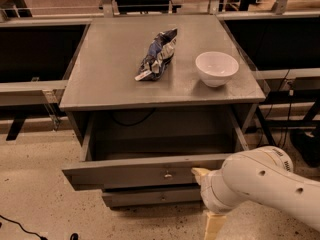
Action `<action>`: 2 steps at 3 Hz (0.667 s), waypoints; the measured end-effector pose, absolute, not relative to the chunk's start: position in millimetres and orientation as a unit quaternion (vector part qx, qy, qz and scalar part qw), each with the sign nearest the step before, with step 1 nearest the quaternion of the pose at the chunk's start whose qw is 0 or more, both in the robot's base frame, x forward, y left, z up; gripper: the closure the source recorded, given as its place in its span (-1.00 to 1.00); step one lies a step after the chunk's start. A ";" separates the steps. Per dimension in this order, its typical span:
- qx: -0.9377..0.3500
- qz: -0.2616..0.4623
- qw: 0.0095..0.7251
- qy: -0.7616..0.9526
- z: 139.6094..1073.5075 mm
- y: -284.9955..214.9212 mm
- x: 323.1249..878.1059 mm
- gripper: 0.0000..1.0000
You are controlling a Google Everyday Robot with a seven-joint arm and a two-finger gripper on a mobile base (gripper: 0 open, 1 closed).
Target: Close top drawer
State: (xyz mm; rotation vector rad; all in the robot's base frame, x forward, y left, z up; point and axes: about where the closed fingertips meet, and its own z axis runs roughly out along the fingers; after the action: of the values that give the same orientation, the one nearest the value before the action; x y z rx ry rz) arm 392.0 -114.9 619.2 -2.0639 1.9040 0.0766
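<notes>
The top drawer [135, 173] of the grey cabinet is pulled out, its deep grey box open and its small metal knob [168, 174] in the middle of the front. My gripper [202, 176] is at the lower right, at the end of the big white arm [265, 189]. Its cream tip is at the drawer front, just right of the knob. The arm hides most of the gripper. A narrower grey drawer front [150, 196] sits shut below.
On the cabinet top [100, 69] lie a blue and white snack bag [157, 54] and a white bowl [216, 68]. Dark benches and metal rails flank the cabinet on both sides. A black cable [20, 224] lies on the speckled floor at the lower left.
</notes>
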 end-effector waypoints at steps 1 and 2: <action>-0.729 0.030 0.160 0.665 619.5 -114.3 394.0 -1.00; -0.726 0.048 0.166 0.665 617.8 -120.4 406.4 -0.64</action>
State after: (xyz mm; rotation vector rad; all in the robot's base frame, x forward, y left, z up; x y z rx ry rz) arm 406.4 -120.4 617.8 -2.0686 1.8949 0.1362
